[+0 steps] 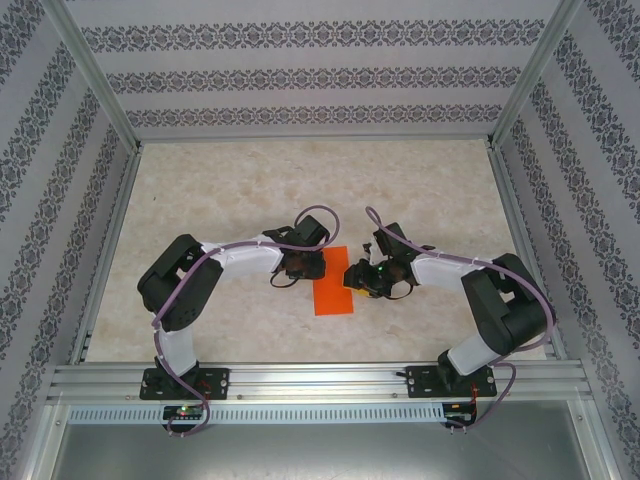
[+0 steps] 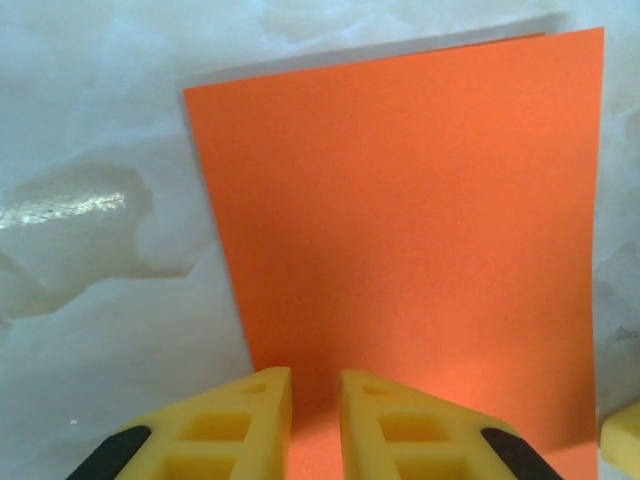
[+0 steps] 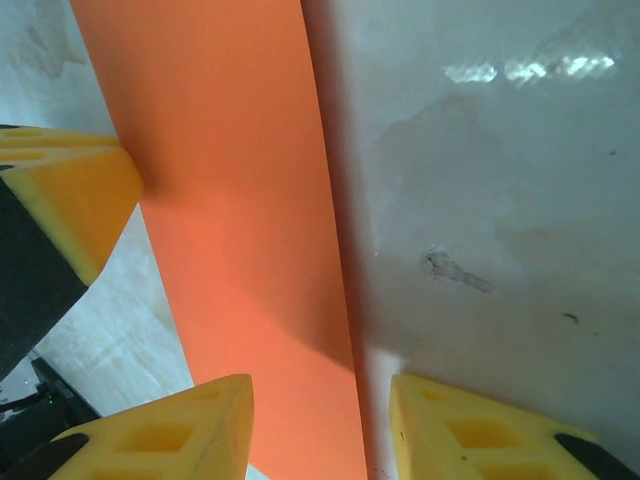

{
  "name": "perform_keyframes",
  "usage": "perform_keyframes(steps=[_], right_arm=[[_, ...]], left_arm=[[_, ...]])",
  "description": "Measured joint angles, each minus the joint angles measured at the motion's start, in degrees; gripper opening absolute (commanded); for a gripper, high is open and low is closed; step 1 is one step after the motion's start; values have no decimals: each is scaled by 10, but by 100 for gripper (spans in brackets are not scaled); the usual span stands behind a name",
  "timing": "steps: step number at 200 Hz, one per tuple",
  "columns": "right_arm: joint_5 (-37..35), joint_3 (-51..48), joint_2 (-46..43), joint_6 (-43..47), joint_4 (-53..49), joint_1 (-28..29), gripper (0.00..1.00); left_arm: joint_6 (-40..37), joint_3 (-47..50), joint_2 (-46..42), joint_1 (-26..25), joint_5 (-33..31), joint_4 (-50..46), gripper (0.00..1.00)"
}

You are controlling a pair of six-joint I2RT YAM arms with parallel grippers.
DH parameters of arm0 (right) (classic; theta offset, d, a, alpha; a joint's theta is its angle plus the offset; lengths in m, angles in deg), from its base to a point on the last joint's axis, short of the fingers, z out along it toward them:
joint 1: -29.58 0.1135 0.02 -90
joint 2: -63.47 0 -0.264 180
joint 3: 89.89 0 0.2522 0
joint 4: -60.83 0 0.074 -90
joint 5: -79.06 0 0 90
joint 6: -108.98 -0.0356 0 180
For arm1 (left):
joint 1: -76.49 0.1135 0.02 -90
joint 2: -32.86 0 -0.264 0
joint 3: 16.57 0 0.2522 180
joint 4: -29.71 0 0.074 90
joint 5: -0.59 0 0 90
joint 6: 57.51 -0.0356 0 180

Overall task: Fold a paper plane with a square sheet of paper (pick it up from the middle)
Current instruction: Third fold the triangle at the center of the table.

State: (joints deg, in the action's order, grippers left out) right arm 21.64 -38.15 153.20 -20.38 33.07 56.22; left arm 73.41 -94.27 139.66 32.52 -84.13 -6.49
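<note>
Blk arms [image 1: 180, 285] w/ white sleeves, purple cables [image 1: 320, 212], yellow jaws.

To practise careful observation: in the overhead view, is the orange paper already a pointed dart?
No, the orange paper is a plain narrow rectangle on the table, with no pointed nose or wings.

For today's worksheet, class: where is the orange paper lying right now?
In the top view, the paper lies near the middle of the table, between the left pincer and the right pincer.
</note>
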Motion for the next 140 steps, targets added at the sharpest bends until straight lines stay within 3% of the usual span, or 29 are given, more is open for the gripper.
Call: perform_keyframes(steps=[126, 140], right_arm=[[27, 0, 4, -17, 47, 7, 36], [27, 0, 5, -17, 47, 3, 30]], left_arm=[[-6, 0, 2, -1, -2, 0, 23], [-11, 0, 1, -3, -2, 0, 25]])
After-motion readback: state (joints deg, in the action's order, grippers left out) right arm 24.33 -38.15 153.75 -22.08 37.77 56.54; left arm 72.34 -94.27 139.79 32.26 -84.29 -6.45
